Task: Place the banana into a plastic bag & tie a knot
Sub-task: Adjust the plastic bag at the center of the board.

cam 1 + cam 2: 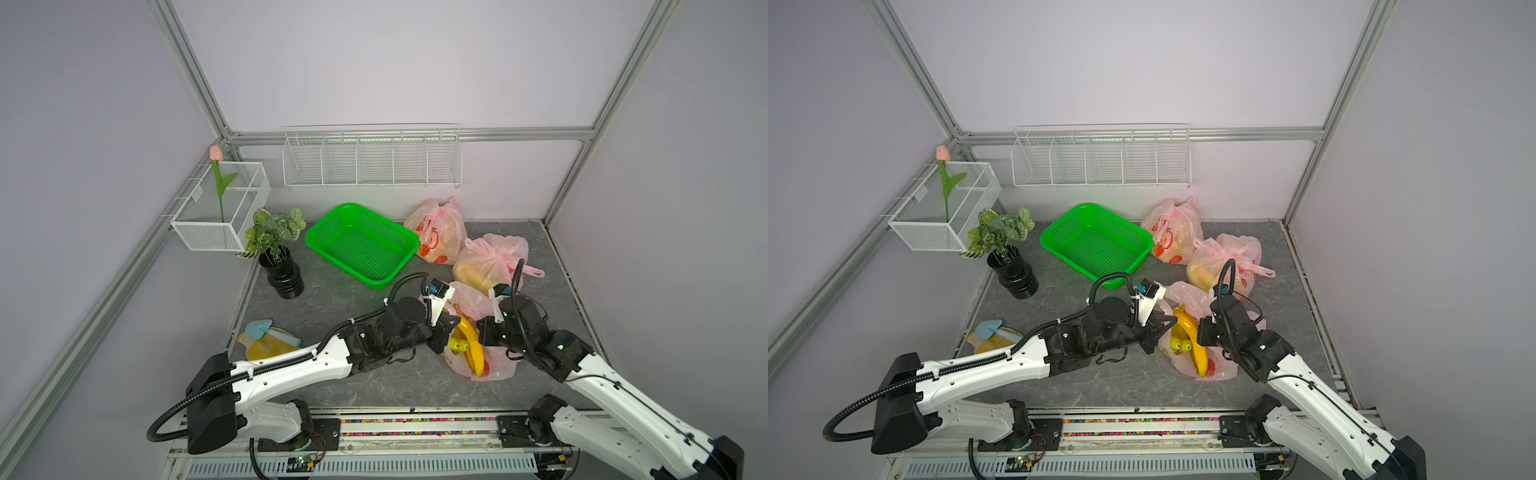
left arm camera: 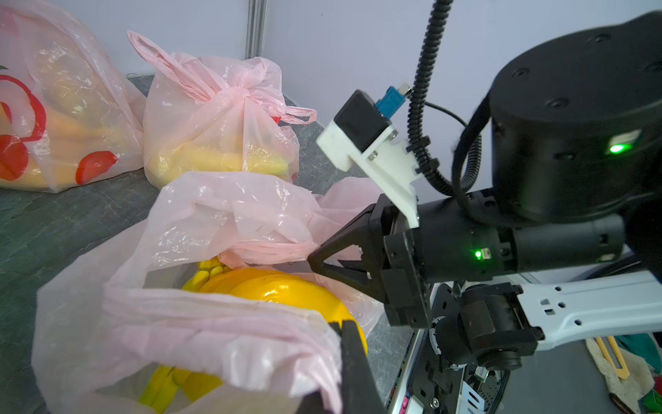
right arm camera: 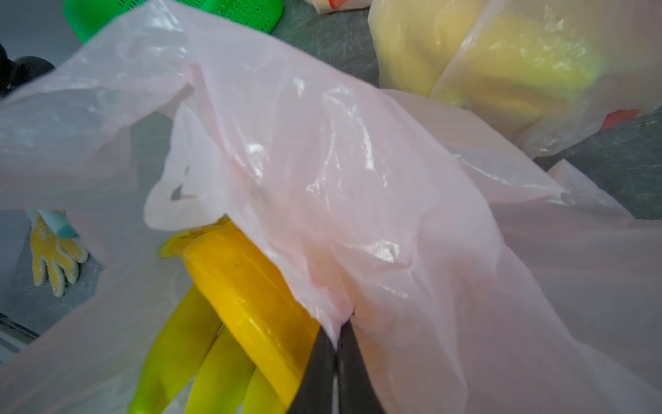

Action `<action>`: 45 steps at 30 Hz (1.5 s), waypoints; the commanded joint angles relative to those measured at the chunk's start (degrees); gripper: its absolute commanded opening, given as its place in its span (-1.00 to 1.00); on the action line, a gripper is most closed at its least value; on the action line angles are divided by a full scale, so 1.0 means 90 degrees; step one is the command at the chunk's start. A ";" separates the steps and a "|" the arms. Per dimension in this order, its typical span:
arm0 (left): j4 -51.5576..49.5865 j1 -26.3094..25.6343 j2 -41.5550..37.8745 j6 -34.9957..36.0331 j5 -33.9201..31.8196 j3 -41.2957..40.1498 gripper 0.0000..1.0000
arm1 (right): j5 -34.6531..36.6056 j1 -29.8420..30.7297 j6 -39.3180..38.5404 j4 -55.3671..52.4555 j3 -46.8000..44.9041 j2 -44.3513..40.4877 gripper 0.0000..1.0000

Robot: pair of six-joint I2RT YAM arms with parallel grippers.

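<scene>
**Both grippers pinch the mouth of a pink bag with the banana inside**

On a grey table, seen in a top view, an open pink plastic bag lies at about four o'clock from the table's middle. A green basket sits at eleven o'clock and two tied bags at one o'clock.

A bunch of yellow banana rests inside the open bag, its upper part showing through the mouth.

The left gripper, at the bag's nine o'clock, is clamped on a bunched handle. The right gripper, at three o'clock, is closed on the opposite edge of film.

The bag looks thin, limp and slippery, so it will likely stretch or slide out of a loose pinch. The gathered handle strips seem the best places to hold for knotting. The banana looks firm and light, probably enough to anchor the bag.
</scene>
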 commanded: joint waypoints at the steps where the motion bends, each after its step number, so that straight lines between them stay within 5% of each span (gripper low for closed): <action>1: -0.0083 -0.0048 -0.0316 -0.0017 0.0005 0.0300 -1.00 | 0.0107 -0.0024 0.0079 -0.0326 0.0470 -0.0081 -0.86; 16: -0.1338 0.0330 -0.0935 0.0315 -0.1364 0.1484 -1.00 | 0.0166 -0.0864 -0.0881 -0.1146 0.2277 0.0208 -0.86; 22: -0.2301 0.1489 -0.0972 0.0805 -0.1196 0.2582 -1.00 | -0.1602 -0.1472 -0.1378 -0.0428 0.3420 0.1213 -0.87; 29: -0.2197 0.1509 -0.1231 0.0948 -0.0900 0.2343 -1.00 | -0.2085 -0.1485 -0.1402 0.0442 0.2767 0.1363 -0.86; 32: -0.2260 0.1501 -0.1078 0.0842 -0.0411 0.2129 -1.00 | -0.1980 -0.1496 -0.1512 0.0537 0.2041 0.1129 -0.68; 39: -0.2456 0.1499 -0.1033 0.0660 -0.0060 0.1984 -1.00 | -0.2015 -0.1351 -0.2140 0.0066 0.1898 0.0347 0.25; 45: -0.2453 0.1499 -0.1238 0.0529 -0.0017 0.2071 -1.00 | 0.0051 0.0385 -0.2971 -0.0969 0.2757 0.0251 0.60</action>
